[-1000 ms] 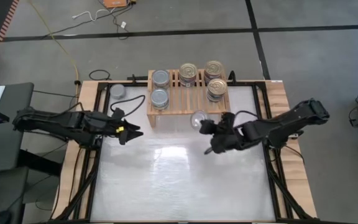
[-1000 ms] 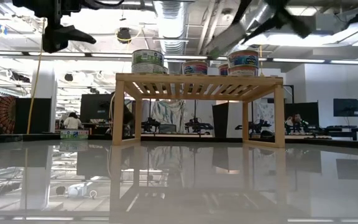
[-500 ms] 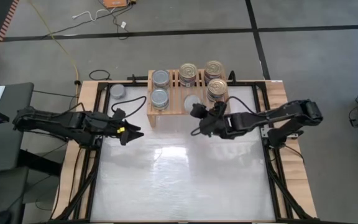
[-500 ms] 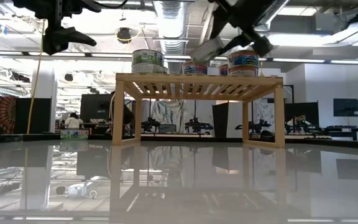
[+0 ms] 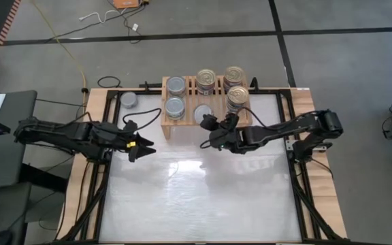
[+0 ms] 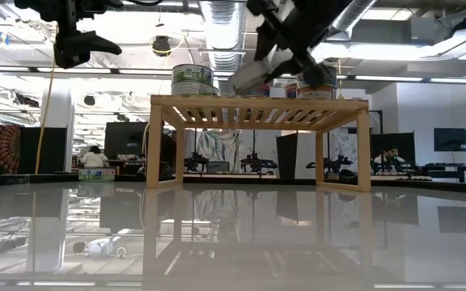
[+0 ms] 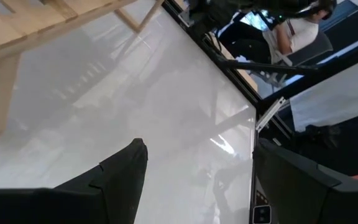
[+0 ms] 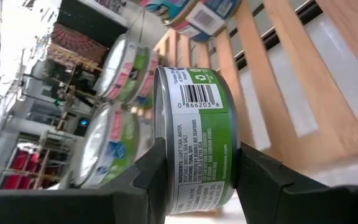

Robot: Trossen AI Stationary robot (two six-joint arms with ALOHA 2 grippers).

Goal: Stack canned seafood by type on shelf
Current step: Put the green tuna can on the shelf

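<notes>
One green-labelled can (image 8: 194, 143) was held clamped between the fingers of the right gripper (image 5: 209, 126), tilted on its side over the front edge of the shelf (image 5: 205, 119), at about 12 o'clock on the table (image 5: 196, 197). Two silver-topped cans (image 5: 175, 107) were seen at the shelf's 9 o'clock end and three gold-topped cans (image 5: 236, 96) toward 3 o'clock. The left gripper (image 5: 141, 144) was kept at 9 o'clock, its fingers spread over bare table.
</notes>
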